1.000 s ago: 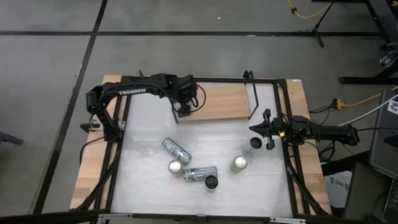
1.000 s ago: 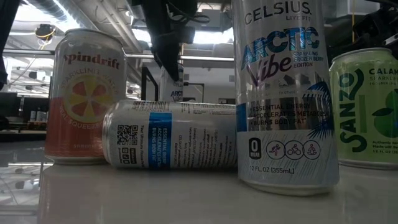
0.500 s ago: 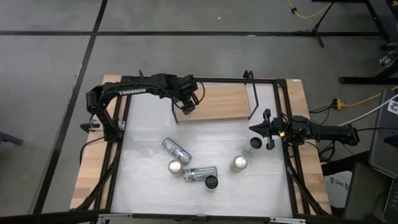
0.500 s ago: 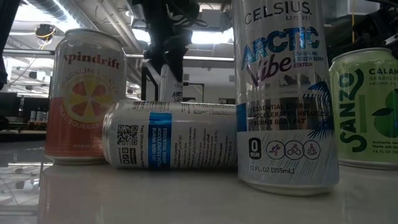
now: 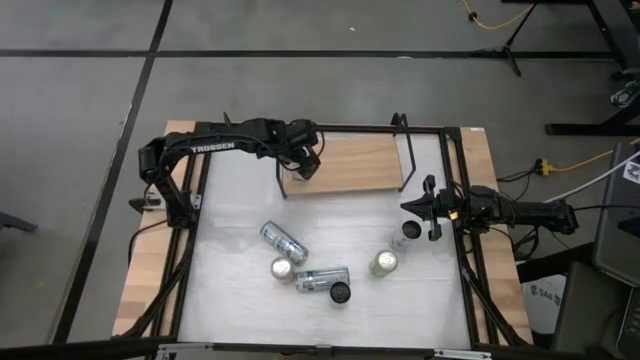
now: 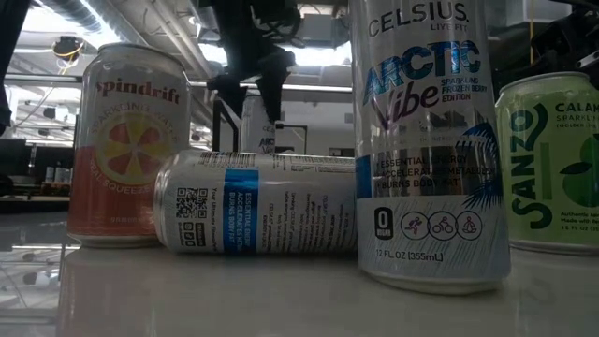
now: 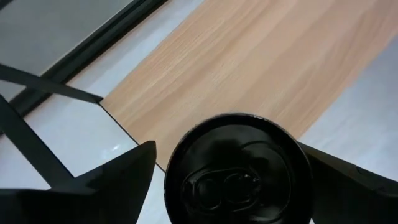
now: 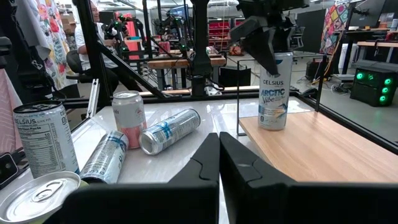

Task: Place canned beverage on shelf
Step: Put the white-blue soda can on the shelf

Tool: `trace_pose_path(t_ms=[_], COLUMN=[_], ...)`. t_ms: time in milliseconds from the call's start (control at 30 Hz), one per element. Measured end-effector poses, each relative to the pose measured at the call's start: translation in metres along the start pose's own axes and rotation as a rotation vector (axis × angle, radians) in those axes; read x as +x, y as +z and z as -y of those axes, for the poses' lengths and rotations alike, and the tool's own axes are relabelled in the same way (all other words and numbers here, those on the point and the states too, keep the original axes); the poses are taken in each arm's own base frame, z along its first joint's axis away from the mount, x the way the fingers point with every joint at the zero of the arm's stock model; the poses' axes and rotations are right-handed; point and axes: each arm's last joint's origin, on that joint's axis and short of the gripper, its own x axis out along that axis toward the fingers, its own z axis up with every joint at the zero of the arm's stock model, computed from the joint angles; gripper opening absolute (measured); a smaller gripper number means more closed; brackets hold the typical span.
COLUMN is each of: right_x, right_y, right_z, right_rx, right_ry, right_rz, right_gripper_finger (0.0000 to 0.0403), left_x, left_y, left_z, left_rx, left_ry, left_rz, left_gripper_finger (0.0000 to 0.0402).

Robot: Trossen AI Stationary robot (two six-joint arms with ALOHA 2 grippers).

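Observation:
A white Celsius can (image 8: 273,93) stands upright on its base at the left end of the light-wood shelf (image 5: 360,165), next to a black wire upright (image 8: 237,99). My left gripper (image 7: 233,155) is open above it, pointing down, with one finger on either side of the can's black top (image 7: 239,171). The low view shows the fingers spread over the can (image 6: 257,126). My right gripper (image 8: 219,155) is shut and empty, low over the table near its right edge (image 5: 410,208).
Several more cans are on the white tabletop in front of the shelf: two lying (image 5: 283,241) (image 5: 322,279), others upright (image 5: 282,268) (image 5: 341,292) (image 5: 384,263) (image 5: 411,230). The shelf board to the right of the placed can is bare (image 5: 370,160). People show in the room beyond (image 8: 81,37).
My left gripper is still open above the Celsius can, staying over the shelf's left end. The can stays upright on the shelf.

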Motion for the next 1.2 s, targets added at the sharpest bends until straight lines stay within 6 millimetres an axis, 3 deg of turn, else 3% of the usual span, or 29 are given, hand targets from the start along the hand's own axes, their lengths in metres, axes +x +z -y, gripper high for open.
trace_pose_path(t_ms=[833,1200], right_x=[0.0,0.0], right_y=[0.0001,0.0], right_z=[0.0,0.0], right_rx=[0.0,0.0], right_ry=[0.0,0.0], right_rz=[0.0,0.0], right_gripper_finger=[0.0,0.0], left_x=[0.0,-0.0002], left_y=[0.0004,0.0004], left_z=[0.0002,0.0005], left_rx=[-0.063,-0.069], left_ry=[-0.002,-0.002], left_rz=[0.004,0.005], left_gripper_finger=[0.035,0.0273])
